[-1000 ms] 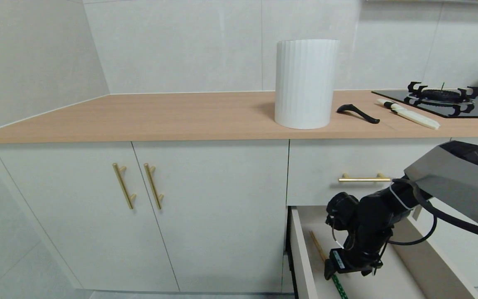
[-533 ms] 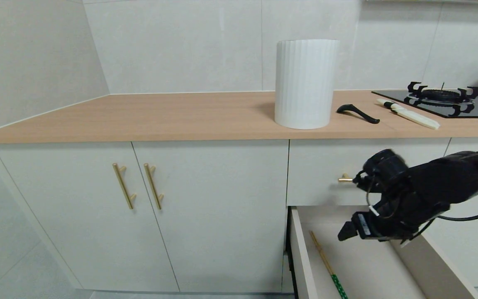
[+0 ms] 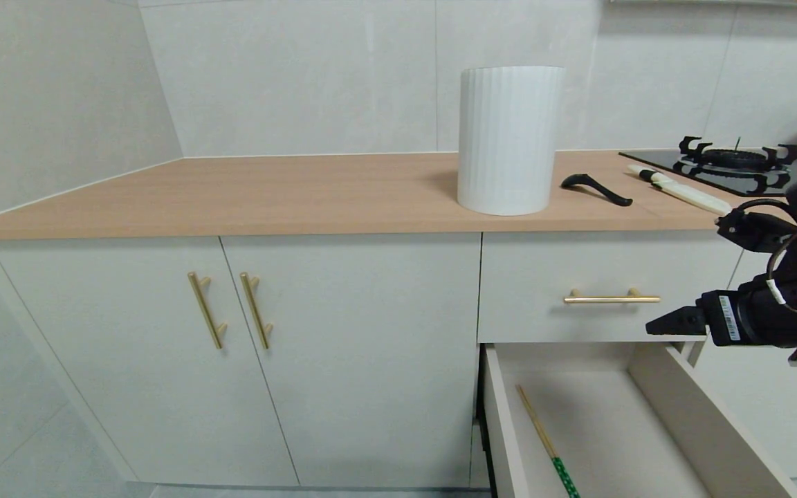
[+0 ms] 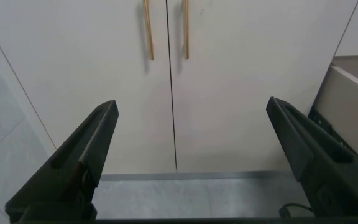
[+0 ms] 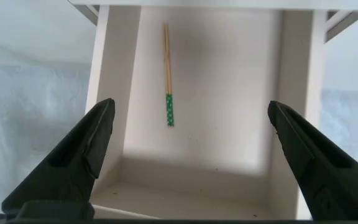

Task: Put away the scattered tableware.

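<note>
A pair of wooden chopsticks with green ends (image 3: 544, 443) lies along the floor of the open lower drawer (image 3: 502, 415); the right wrist view has these chopsticks (image 5: 166, 74) far below. My right gripper (image 3: 675, 324) hangs above and to the right of the drawer, open and empty, its fingers (image 5: 73, 168) wide apart. On the worktop lie a black-handled utensil (image 3: 596, 188) and a white knife (image 3: 682, 190). My left gripper (image 4: 191, 162) is open and empty, low in front of the cupboard doors (image 4: 166, 74).
A tall white ribbed canister (image 3: 507, 138) stands on the wooden worktop (image 3: 267, 194), left of the utensil. A gas hob (image 3: 737, 166) sits at the far right. The closed upper drawer has a gold handle (image 3: 611, 299). Two gold-handled cupboard doors (image 3: 232, 318) are to the left.
My right gripper has risen out of the drawer, up and to the right, leaving the chopsticks lying inside. Nothing on the worktop has moved.
</note>
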Controlling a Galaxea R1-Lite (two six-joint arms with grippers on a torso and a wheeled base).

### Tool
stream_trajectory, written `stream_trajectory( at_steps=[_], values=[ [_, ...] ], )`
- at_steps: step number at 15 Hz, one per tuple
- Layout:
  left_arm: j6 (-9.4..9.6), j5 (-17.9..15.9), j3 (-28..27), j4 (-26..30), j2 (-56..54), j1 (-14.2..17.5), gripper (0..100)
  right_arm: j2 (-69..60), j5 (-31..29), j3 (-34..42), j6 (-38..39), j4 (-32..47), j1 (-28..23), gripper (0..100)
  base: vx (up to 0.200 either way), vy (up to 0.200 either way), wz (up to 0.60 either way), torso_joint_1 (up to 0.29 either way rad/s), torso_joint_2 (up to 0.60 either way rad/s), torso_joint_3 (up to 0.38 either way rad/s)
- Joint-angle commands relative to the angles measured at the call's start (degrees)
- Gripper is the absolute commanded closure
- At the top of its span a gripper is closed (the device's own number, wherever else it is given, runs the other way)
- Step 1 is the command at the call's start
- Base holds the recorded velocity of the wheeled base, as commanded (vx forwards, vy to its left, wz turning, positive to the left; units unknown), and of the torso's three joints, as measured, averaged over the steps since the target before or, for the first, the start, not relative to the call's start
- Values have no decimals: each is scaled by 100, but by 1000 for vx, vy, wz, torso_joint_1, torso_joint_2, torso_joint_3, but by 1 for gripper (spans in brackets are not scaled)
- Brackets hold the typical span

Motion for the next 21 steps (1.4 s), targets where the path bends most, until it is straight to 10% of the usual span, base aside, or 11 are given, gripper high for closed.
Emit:
stream_trajectory(
  at_steps=[1, 21],
  values=[
    [2, 0, 0, 0, 0, 2, 0, -142, -7, 74, -51, -14, -13, 0, 0, 0, 0, 27, -105, -76],
    [2, 0, 0, 0, 0, 2, 0, -160, 46, 91, -69, -14, -13, 0, 0, 0, 0, 171, -450, -282]
  ],
)
